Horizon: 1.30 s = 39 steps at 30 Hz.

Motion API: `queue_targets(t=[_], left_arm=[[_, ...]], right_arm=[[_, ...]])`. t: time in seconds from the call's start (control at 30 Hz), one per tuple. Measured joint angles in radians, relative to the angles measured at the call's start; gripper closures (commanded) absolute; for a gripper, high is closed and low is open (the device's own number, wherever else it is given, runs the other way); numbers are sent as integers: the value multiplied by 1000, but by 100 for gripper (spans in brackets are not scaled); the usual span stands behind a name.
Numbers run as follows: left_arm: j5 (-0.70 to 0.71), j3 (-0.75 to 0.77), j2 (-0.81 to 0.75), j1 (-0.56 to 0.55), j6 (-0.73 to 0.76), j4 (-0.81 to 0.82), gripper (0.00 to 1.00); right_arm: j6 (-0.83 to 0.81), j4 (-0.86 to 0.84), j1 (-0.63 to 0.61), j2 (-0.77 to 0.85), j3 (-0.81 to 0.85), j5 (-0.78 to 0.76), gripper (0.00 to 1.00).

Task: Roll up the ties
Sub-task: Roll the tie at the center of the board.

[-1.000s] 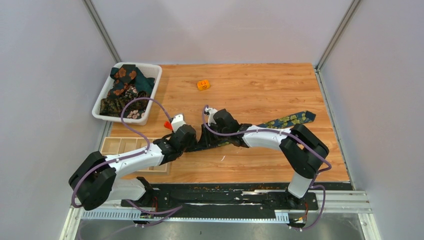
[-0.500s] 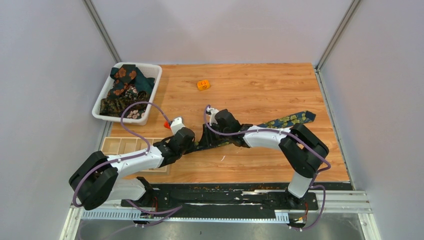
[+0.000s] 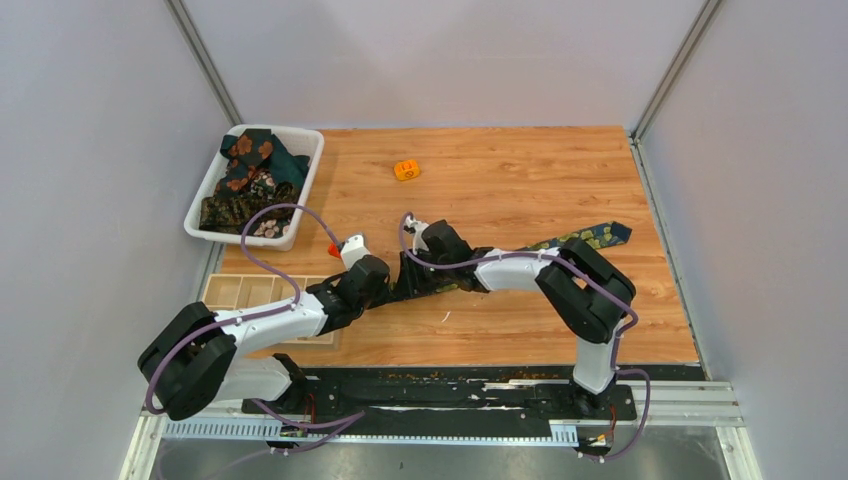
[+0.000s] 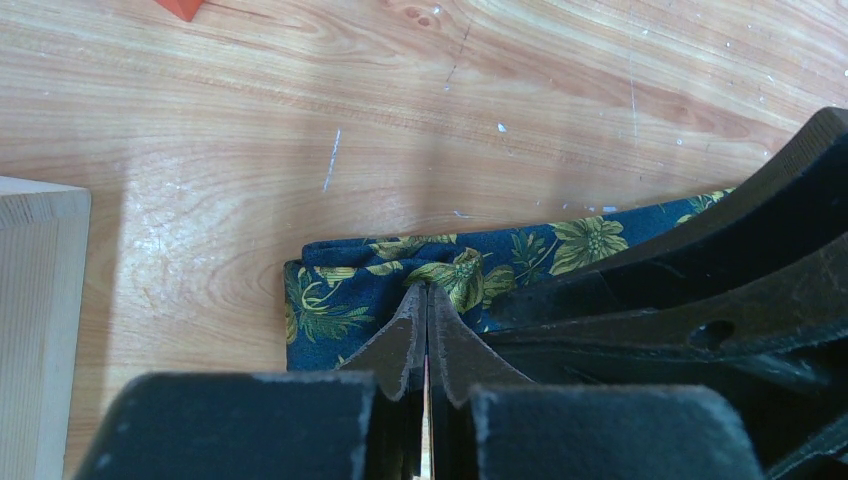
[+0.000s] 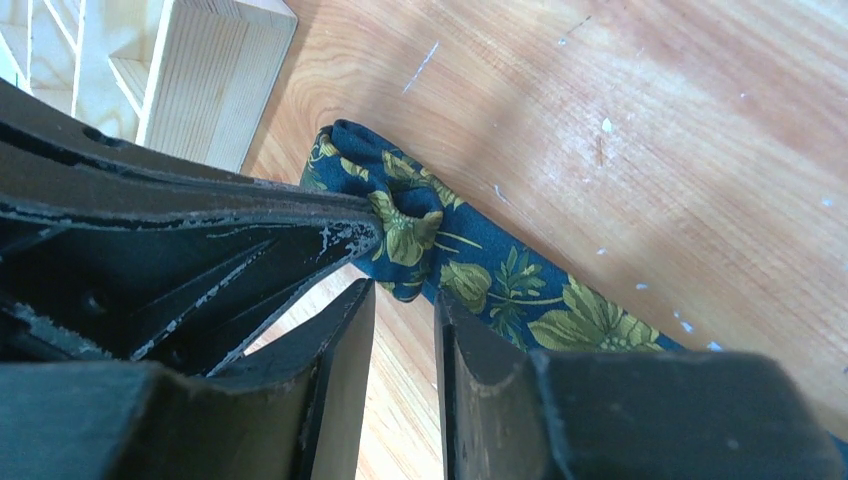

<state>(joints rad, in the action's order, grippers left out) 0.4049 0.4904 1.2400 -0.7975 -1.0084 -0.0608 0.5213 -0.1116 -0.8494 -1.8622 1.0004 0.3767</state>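
A: Since a second ago, the left gripper point(image 4: 426, 295) went from apart to fully together and is now pinched on the folded-over end of the navy tie point(image 4: 340, 290). The right arm's elbow pulled in toward 9 o'clock, and the tie's free end stayed put.
B: Right gripper?
A: Right gripper point(image 5: 403, 298) has its jaws narrowly apart with bare wood showing between them. It sits right at the fold's edge, holding nothing I can see.
B: So the roll's started?
A: Barely, my read. There's one fold, with fabric bunched at the left fingertips, and most of the length lies flat. The pinch looks like the anchor for the first turn.
B: Orientation?
A: In the top view it lies mid-table point(image 3: 520, 180), long axis roughly 9-to-3. The free end tips toward 2 and the folded end is at 9, near the wooden tray point(image 3: 240, 292). The roll would have to travel toward 3.
B: Other ties point(image 3: 250, 170)?
A: Heaped in the white bin point(image 3: 308, 185) at 10 o'clock, not yet rolled.
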Motion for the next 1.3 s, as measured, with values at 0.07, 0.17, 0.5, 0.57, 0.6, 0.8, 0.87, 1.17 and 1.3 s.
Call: queue_targets(t=[0.07, 0.17, 0.5, 0.57, 0.6, 0.8, 0.87, 1.17, 1.3], left_arm=[[0, 0, 0, 0, 0, 0, 100], [1, -1, 0, 0, 0, 0, 100], [6, -6, -24, 0, 0, -6, 96], [8, -6, -29, 0, 0, -10, 79], [9, -6, -32, 0, 1, -14, 73], [36, -6, -92, 1, 24, -86, 41], [50, -6, -124, 3, 43, -119, 37], [9, -6, -216, 76, 111, -221, 40], [-42, -29, -237, 123, 138, -206, 46]], right_arm=[[1, -1, 0, -12, 11, 4, 70], [1, -4, 0, -26, 24, 11, 70], [10, -14, 0, -76, 57, 27, 92], [13, -15, 0, -82, 59, 28, 94], [13, -15, 0, -83, 59, 28, 94], [12, -4, 0, -83, 66, 26, 96], [11, 4, 0, -83, 71, 26, 96], [8, 37, 0, -83, 89, 24, 96], [8, 51, 0, -85, 97, 24, 96]])
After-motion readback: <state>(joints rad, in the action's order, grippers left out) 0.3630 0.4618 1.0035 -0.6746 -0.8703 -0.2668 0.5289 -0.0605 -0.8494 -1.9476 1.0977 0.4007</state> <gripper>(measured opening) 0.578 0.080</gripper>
